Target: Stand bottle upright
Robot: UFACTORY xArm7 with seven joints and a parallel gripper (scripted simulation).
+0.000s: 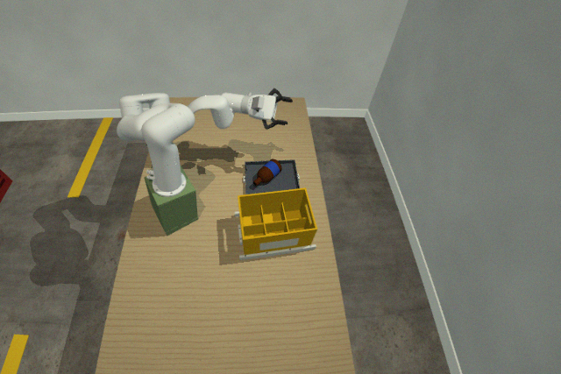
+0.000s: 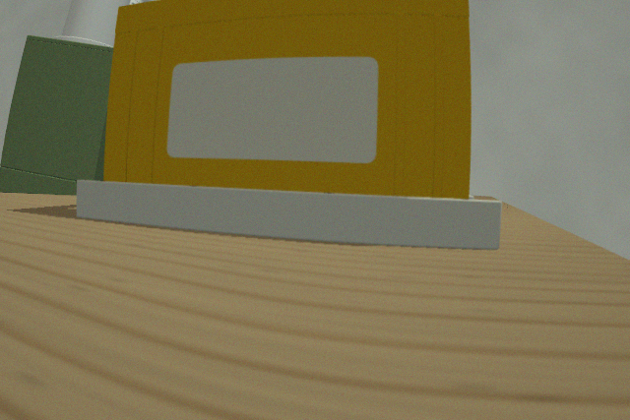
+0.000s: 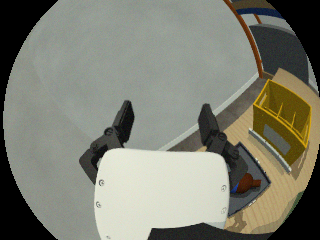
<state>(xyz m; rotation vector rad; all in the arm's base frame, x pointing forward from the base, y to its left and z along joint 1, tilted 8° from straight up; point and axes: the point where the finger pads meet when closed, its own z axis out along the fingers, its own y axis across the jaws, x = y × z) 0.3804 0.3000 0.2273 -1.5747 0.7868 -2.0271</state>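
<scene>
Brown bottle lying, blue label unreadable
</scene>
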